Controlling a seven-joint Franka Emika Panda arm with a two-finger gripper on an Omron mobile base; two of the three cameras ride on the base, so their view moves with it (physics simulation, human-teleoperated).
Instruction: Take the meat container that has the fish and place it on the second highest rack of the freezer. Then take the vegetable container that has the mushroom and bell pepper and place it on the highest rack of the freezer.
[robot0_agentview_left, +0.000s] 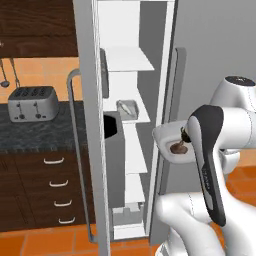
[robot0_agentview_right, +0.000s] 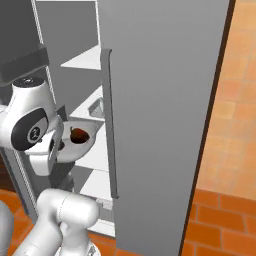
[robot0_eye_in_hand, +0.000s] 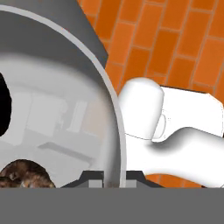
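Gripper (robot0_eye_in_hand: 107, 177) was clamped on vegetable container (robot0_agentview_left: 165, 137) rim, mid-frame by freezer (robot0_agentview_left: 125, 125) opening. Risk: rim clips door edge, container tilts, mushroom (robot0_agentview_left: 178, 147) rolls out.

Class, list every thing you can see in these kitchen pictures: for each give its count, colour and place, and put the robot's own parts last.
freezer: one, silver-grey, door open, white shelves inside.
meat container: one, grey tray, on a freezer shelf, second from the top of those showing.
vegetable container: one, white-grey, held up in front of the open freezer.
mushroom: one, brown, inside the vegetable container.
toaster: one, silver, on the dark counter left of the freezer.
drawers: four handles, dark wood, below the counter.
floor: orange brick tiles.
arm: one, white with dark joints.
pincer: one, dark tips, shut on the vegetable container's rim.
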